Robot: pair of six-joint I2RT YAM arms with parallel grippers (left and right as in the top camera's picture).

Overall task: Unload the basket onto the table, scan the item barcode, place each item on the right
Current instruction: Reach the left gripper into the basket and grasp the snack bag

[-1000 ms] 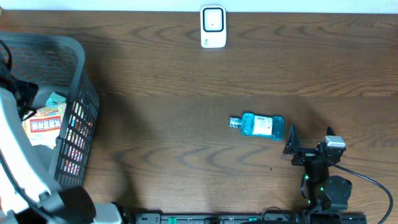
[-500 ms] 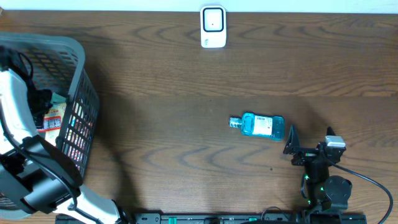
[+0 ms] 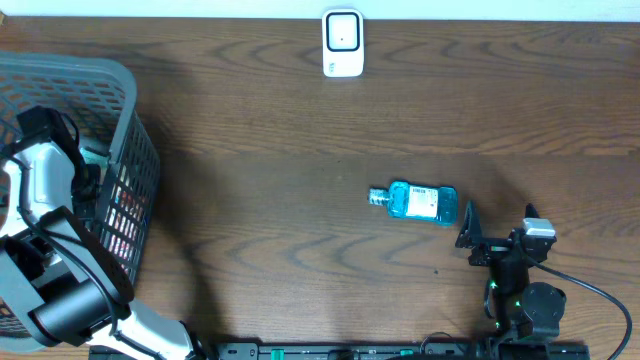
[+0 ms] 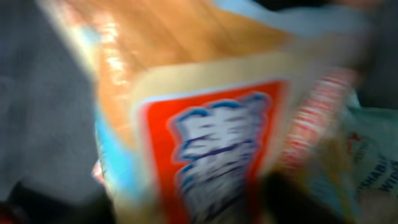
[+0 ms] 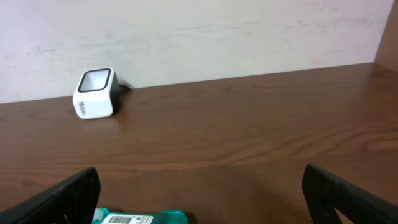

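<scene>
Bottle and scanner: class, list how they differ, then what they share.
The bottle is blue; the scanner is white with a dark window. The bottle lies on its side; the scanner stands upright. The scanner sits at the far edge of the table, the bottle nearer the front. Both rest on it.

The left arm (image 3: pixel 45 190) curls steeply downward at the far left, the left gripper hidden beneath its wrist, jaws too blurred to judge; the right arm (image 3: pixel 525 300) sits folded low, the right gripper (image 5: pixel 200 180) spread wide.
</scene>
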